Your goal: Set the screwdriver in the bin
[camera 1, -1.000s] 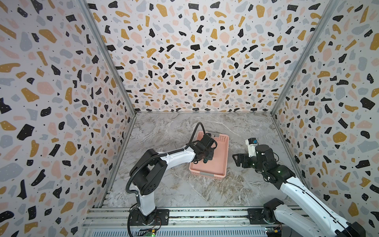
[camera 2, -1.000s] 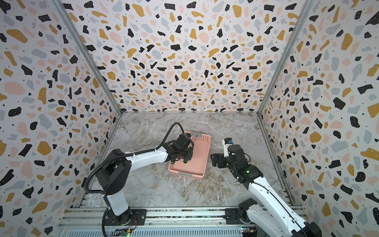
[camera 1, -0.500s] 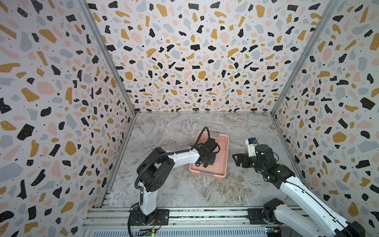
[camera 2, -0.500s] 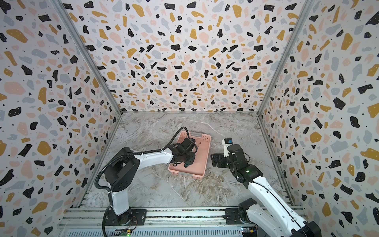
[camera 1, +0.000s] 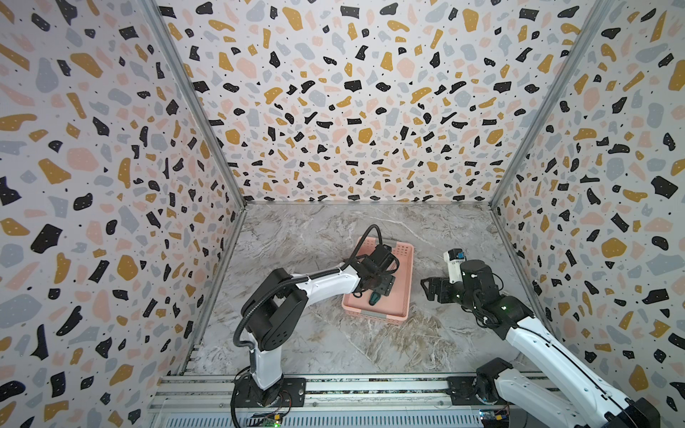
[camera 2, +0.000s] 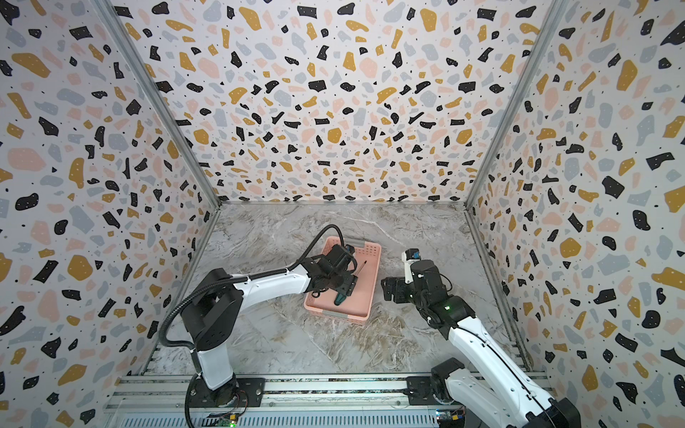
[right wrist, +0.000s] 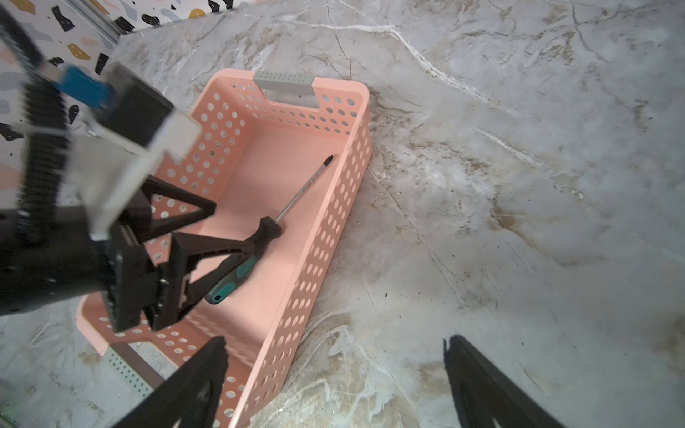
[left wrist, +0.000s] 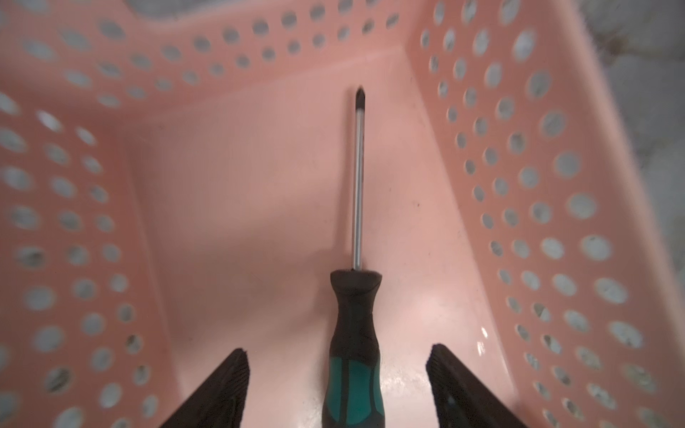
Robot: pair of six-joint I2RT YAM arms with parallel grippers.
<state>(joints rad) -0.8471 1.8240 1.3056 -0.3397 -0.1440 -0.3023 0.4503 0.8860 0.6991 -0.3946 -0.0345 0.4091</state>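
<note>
From my station I see the left gripper (left wrist: pixel 338 352) down inside the bin (left wrist: pixel 241 203) with its jaws spread. In the left wrist view there is bare pink floor on either side of the screwdriver (left wrist: pixel 354 333) handle, so neither finger (left wrist: pixel 222 389) touches it there. The screwdriver lies flat on the bin floor. Its teal and black handle sits between the fingers and its thin shaft points toward the bin's far short wall, nearer one long perforated wall than the other.

In both top views the left gripper (camera 1: pixel 383 283) (camera 2: pixel 346 287) hangs over the near half of the bin (camera 1: pixel 374 315) (camera 2: pixel 337 315), and the handle end of the screwdriver (camera 1: pixel 374 298) (camera 2: pixel 340 298) pokes out below it.

The right gripper (camera 1: pixel 426 287) (right wrist: pixel 333 344) hovers over the marble table (right wrist: pixel 519 185) just beside the bin's long wall. Its jaws are wide apart with nothing between them.
</note>
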